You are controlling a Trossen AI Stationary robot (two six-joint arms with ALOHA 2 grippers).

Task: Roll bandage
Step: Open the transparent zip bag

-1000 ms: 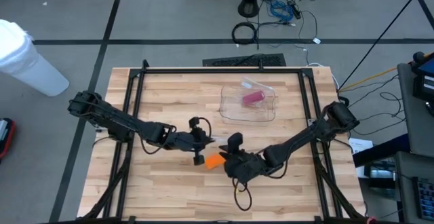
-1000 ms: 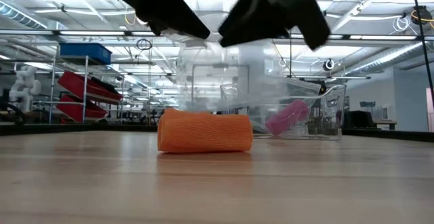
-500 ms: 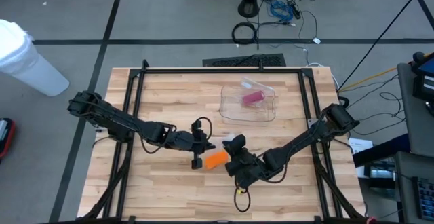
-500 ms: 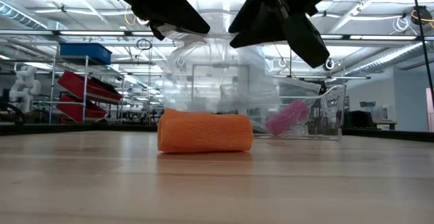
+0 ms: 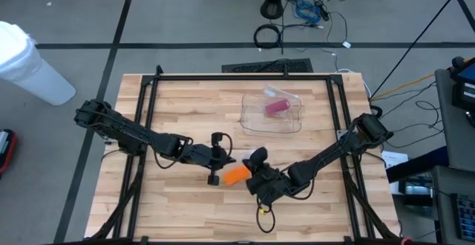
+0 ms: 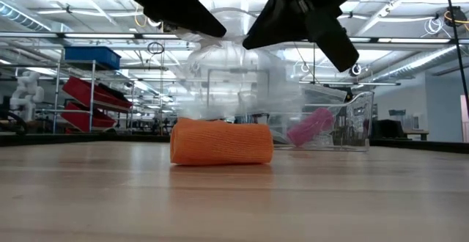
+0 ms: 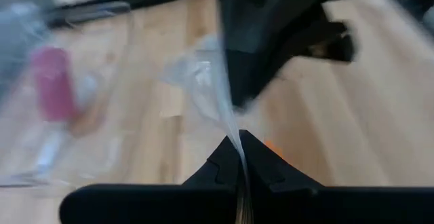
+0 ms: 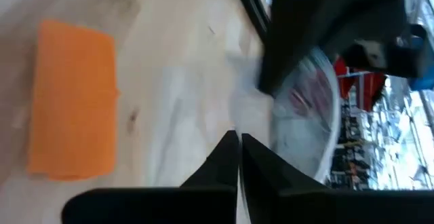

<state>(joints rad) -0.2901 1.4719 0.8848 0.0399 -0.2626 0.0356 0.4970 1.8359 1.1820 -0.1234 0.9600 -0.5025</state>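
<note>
An orange bandage roll lies on its side on the wooden table, touched by no gripper. Right above it hangs a crumpled clear plastic wrapper, stretched between my two grippers. My left gripper is shut on one end of it. From the other side my right gripper is shut on the wrapper too. Whether the wrapper's lower part touches the roll, I cannot tell. My left gripper pinches a thin gathered edge of the wrapper between its two fingertips, slanting down from the table's left. The film runs up from the tips toward the other gripper, clear of the table. My right gripper pinches the wrapper's opposite side between its shut fingertips, slanting down from the table's right. The film spreads from the tips toward my left gripper.
A clear plastic box with a pink roll stands at the back of the table, right of centre. A black frame runs round the tabletop. Bare wood lies in front of the orange roll.
My right gripper has rolled about its wrist and shut on the wrapper above the roll. My left gripper has also rolled a little, staying shut in place. The orange roll has not moved.
</note>
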